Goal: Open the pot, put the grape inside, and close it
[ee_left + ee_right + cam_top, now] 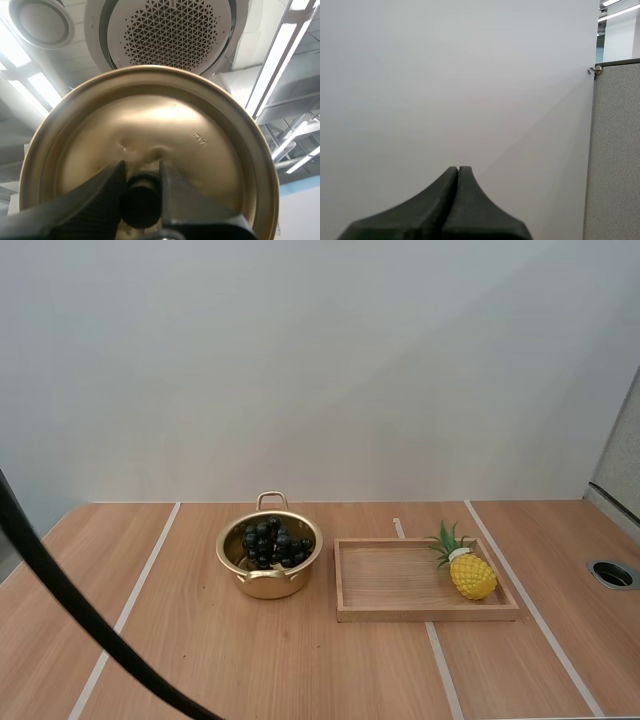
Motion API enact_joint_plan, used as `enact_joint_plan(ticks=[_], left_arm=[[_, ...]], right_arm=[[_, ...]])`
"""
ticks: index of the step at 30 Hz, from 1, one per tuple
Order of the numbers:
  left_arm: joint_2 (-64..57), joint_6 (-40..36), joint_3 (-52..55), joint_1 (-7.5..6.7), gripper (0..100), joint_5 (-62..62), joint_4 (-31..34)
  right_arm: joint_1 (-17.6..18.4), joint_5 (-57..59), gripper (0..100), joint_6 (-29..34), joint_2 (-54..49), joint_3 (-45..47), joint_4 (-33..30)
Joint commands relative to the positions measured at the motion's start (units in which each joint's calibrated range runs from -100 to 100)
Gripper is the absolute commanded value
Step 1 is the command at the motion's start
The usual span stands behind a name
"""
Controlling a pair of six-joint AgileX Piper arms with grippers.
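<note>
Left gripper (142,172) pinches the dark knob (141,200) of 1 gold lid (150,115), whose tilt is hard to judge from here. On the table (250,670) sit 1 wooden tray (385,580), 1 lidless gold pot (268,586) just beside it holding 1 bunch of dark grapes (272,543), and 1 toy pineapple (470,573) at the tray's right end. Right gripper (458,170) is closed on nothing. To close well, level the lid, centre it over the rim, lower until seated, then release.
</note>
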Motion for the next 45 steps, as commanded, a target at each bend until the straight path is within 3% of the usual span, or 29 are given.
enact_joint_plan(ticks=[1, 7, 16, 33, 40, 45], left_arm=[[0.0, -0.7, -0.3, 0.02, 0, 15.7, 0.1], [3.9, -0.7, -0.3, 0.02, 0, 45.9, 3.0], [12.6, -0.8, -0.3, 0.02, 0, 62.9, 3.0], [29.4, -0.8, 0.4, 0.02, 0, 62.9, 2.6], [32.2, -0.2, 11.2, 0.02, 0, 62.9, 4.3], [33.8, 2.8, 19.6, 0.02, 0, 62.9, -0.5]], right_arm=[[-0.2, -1.1, 0, 0.4, -0.6, -0.3, 0.0], [-0.2, -1.1, 0, 0.4, -0.6, -0.3, 0.0], [-0.2, -1.1, 0, 0.4, -0.6, -0.3, 0.0], [-0.2, -1.1, 0, 0.4, -0.6, -0.3, 0.0], [-0.2, -1.1, 0, 0.4, -0.6, -0.3, 0.0], [-0.2, -0.8, 0, 0.4, -0.6, -0.3, 0.0]])
